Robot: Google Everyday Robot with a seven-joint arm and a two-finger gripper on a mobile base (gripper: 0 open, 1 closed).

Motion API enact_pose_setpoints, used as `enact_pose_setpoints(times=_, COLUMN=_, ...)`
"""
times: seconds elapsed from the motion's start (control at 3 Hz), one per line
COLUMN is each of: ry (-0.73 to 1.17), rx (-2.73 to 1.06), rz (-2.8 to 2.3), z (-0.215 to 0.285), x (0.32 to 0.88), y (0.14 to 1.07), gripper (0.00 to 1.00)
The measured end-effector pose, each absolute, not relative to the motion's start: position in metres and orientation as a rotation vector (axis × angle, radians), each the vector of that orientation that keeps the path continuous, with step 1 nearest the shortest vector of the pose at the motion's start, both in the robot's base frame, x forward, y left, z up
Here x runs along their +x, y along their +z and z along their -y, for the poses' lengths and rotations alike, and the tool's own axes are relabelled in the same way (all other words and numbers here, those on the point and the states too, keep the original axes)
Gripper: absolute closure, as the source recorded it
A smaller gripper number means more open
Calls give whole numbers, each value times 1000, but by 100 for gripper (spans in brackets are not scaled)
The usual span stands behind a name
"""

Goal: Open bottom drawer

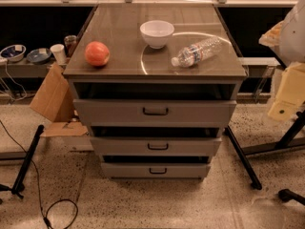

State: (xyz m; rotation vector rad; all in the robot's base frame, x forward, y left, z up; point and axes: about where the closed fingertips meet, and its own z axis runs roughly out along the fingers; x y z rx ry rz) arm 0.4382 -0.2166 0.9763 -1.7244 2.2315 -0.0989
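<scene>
The grey cabinet stands in the middle of the camera view with three stacked drawer fronts. The bottom drawer is the lowest and narrowest front, just above the floor, with a small dark bar handle at its centre. A dark gap shows above its top edge. My gripper is at the right edge of the view, on the pale arm, well to the right of the cabinet and above the bottom drawer's level, touching nothing.
The middle drawer and top drawer sit above it. On the cabinet top are an apple, a white bowl and a lying water bottle. Black stand legs flank the cabinet. A cable and cardboard lie at left.
</scene>
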Motion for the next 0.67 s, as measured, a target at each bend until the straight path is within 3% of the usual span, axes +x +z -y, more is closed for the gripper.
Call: enact_pose_setpoints(times=0.67, ry=-143, rx=-1734, rz=-2211, z=218, x=434, y=982, gripper=0)
